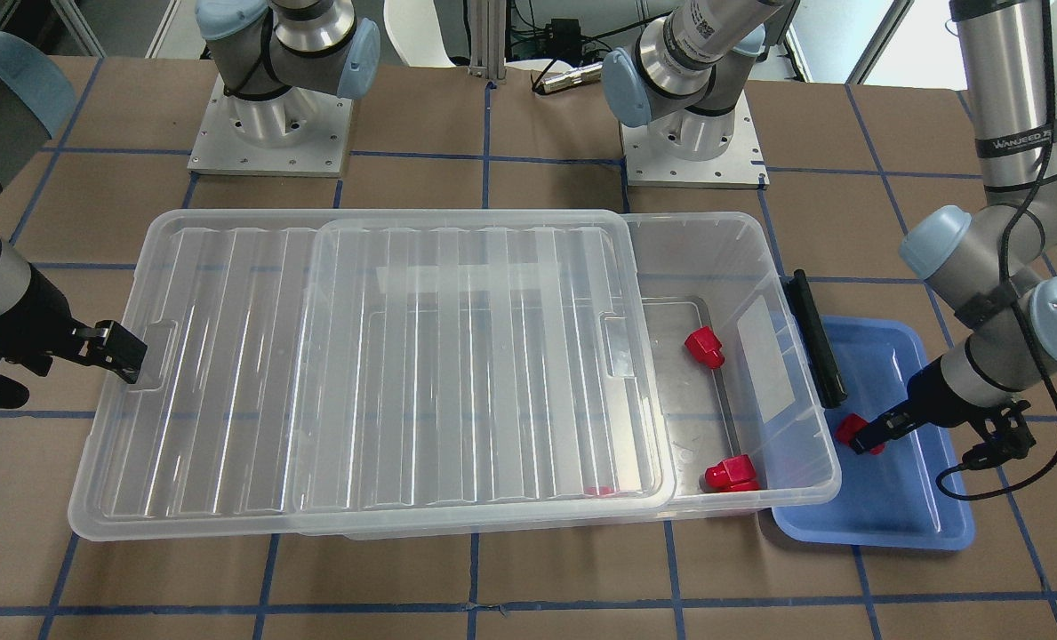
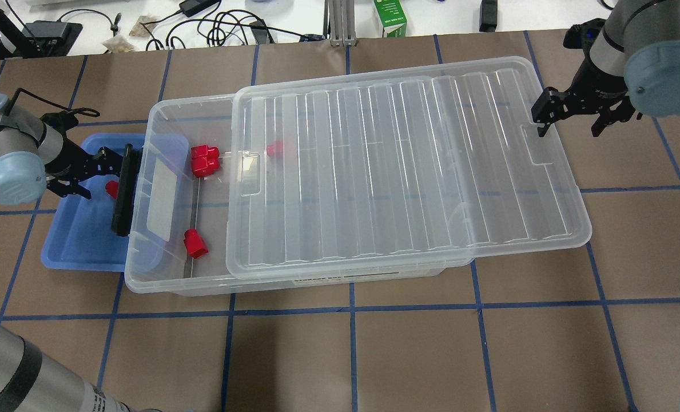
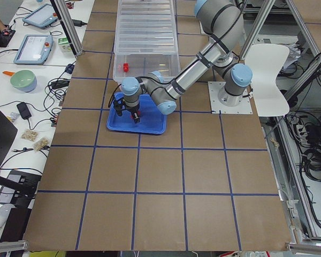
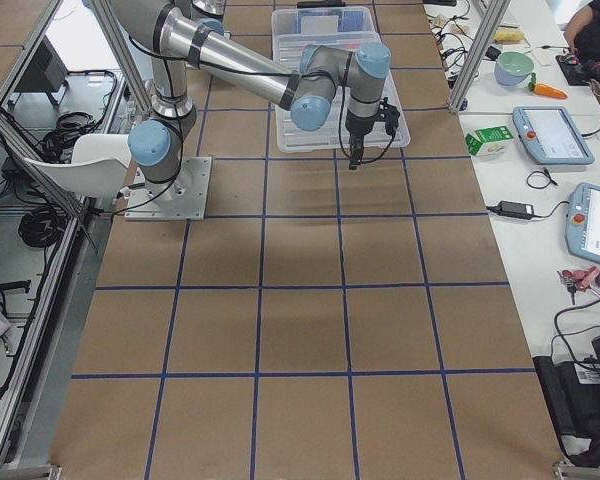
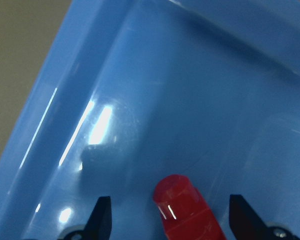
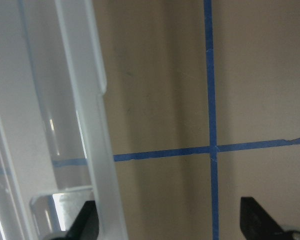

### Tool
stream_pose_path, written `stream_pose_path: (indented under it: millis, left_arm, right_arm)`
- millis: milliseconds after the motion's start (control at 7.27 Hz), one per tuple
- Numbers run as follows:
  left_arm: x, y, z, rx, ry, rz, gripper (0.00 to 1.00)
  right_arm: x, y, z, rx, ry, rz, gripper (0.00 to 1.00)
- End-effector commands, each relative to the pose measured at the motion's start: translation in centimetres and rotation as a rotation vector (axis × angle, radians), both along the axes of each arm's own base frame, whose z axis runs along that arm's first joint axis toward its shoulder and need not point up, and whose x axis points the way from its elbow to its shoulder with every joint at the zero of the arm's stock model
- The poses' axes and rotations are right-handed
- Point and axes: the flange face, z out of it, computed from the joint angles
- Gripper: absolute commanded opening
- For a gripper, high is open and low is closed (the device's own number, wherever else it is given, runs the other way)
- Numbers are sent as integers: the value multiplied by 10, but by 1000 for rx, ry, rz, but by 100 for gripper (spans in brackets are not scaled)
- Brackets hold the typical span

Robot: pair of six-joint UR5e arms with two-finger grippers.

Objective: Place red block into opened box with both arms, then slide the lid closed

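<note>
A red block (image 5: 187,212) lies in the blue tray (image 2: 76,246), its stub pointing up in the left wrist view. My left gripper (image 5: 170,200) is open and straddles it, with a gap on both sides; in the front view the left gripper (image 1: 868,440) sits low over that red block (image 1: 848,428). The clear box (image 2: 162,269) holds two red blocks (image 2: 205,160) in its uncovered end and one more under the lid (image 2: 408,166). The lid covers most of the box and overhangs its right end. My right gripper (image 2: 567,129) is open at the lid's outer short edge, beside the notch.
The box's black bar (image 2: 123,191) lies between the tray and the box wall, close to my left gripper. Brown table with blue tape lines spreads in front of the box. Cables and a green carton (image 2: 391,17) sit beyond the table's far edge.
</note>
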Motion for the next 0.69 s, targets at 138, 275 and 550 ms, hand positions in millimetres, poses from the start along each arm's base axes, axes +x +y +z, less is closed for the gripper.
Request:
stream_pose_path:
  millis: [138, 275, 550]
  left_arm:
    - [1, -4, 4, -8, 0, 22, 5]
    - [4, -8, 22, -34, -18, 16, 4]
    - [5, -17, 109, -7, -3, -1, 4]
  right_arm:
    - [-7, 0, 1, 6, 26, 38, 100]
    - [-6, 1, 1, 9, 24, 38, 100]
    - [-5, 2, 8, -2, 24, 38, 100]
